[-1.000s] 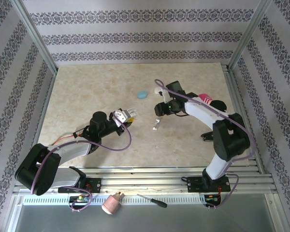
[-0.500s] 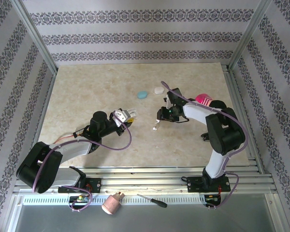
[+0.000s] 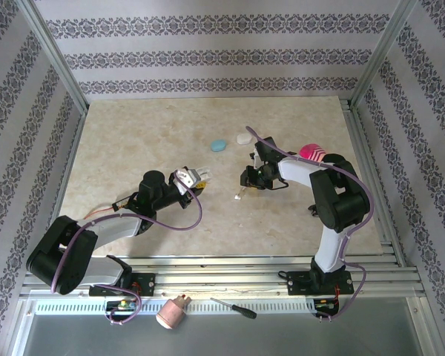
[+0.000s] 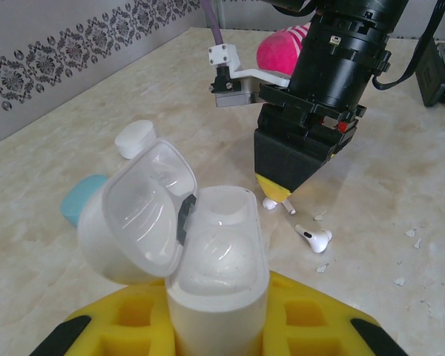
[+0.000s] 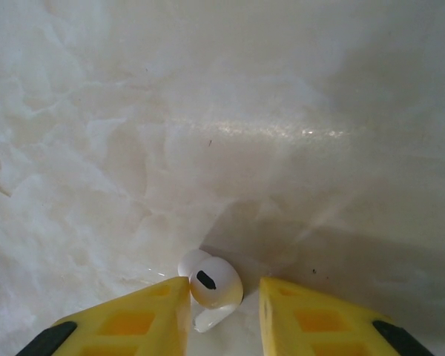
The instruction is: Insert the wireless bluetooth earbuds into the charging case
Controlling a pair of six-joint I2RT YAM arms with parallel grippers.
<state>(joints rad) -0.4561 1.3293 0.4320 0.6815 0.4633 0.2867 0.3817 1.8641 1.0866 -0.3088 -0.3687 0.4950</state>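
Over the last second the right arm has swung down toward the middle and its jaws have narrowed. The right gripper (image 5: 224,291) now stands tip-down on the beige marbled bench (image 3: 133,141), with its yellow jaws on either side of a small glossy white earbud (image 5: 211,284). One jaw touches the bud and the other leaves a thin gap, so the bud is flanked, not pinched. A second white stemmed earbud (image 4: 314,237) lies loose just beside it. The left gripper (image 3: 195,176) has not shifted. Its jaws are clamped on a rounded white plastic charging case (image 4: 221,252), held upright with its hinged lid swung open. Beyond it lie a small white pebble-shaped case (image 4: 136,139), a pale blue case (image 4: 80,202) and a pink striped soft object (image 4: 282,48).
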